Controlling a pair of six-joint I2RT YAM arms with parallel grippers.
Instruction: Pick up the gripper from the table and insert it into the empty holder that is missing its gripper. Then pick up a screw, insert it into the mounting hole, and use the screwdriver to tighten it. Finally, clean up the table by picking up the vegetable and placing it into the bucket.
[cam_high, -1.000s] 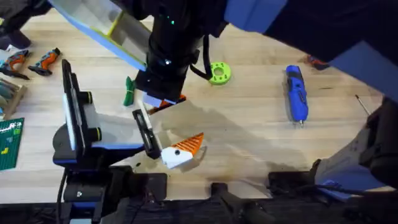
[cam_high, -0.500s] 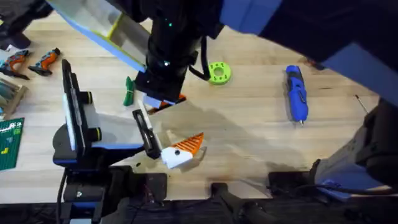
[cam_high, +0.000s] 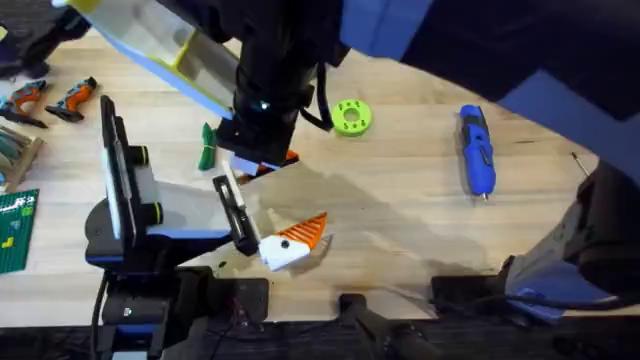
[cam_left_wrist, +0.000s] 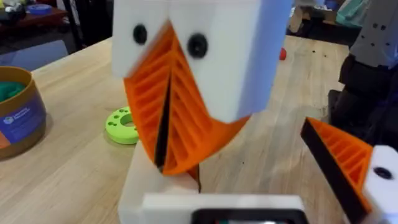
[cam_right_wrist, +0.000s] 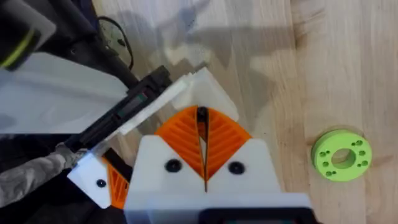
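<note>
My right gripper reaches across to the left half of the table and is shut on nothing. It hovers right over the white holder on my left arm's jaw. My left gripper stands open, its other finger carrying an orange ribbed pad. The blue screwdriver lies at the right. Just left of the right gripper lies the dark-green vegetable. The yellow-orange bucket with a blue label stands beyond.
A lime-green disc with holes lies behind the grippers. Two orange-and-black tools lie at the far left, beside a wooden rack and a green board. A thin pin-like tool lies at the right edge.
The right arm's upper links have drifted slightly left and back. Its gripper stays shut over the holder, and the left arm has not moved.
</note>
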